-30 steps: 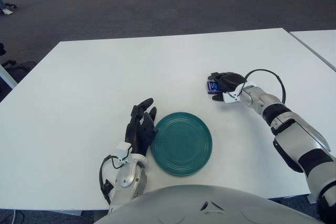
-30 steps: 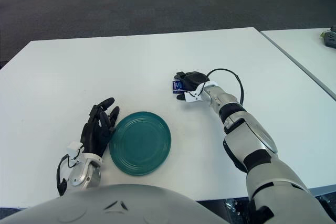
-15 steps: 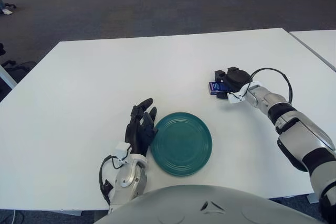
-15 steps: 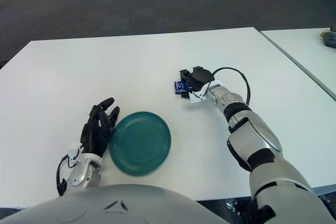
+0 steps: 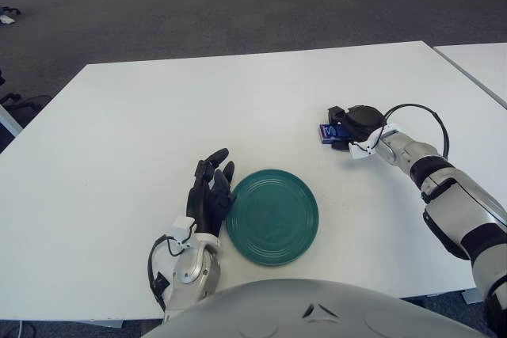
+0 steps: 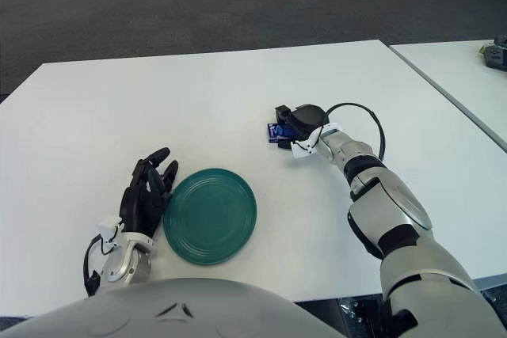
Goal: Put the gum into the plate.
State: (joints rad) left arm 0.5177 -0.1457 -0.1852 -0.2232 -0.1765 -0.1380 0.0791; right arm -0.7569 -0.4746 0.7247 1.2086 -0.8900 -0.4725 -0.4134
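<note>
A small blue pack of gum [image 5: 325, 132] lies on the white table [image 5: 158, 116], right of centre. My right hand [image 5: 347, 123] is over it from the right, with its dark fingers curled around the pack and hiding most of it. The round teal plate [image 5: 272, 215] sits near the table's front edge, a good hand's length to the front left of the gum, with nothing on it. Beside the plate's left rim shows my left hand [image 5: 210, 191], fingers spread and holding nothing.
A second white table [image 6: 467, 65] stands to the right across a narrow gap, with a dark object [image 6: 496, 52] on its far edge. Grey carpet lies beyond the table's far edge. A black cable [image 5: 416, 110] loops over my right wrist.
My right hand has shifted a little to the right and turned at the wrist, closing over the gum pack, which moved slightly with it. The left hand and plate have stayed put.
</note>
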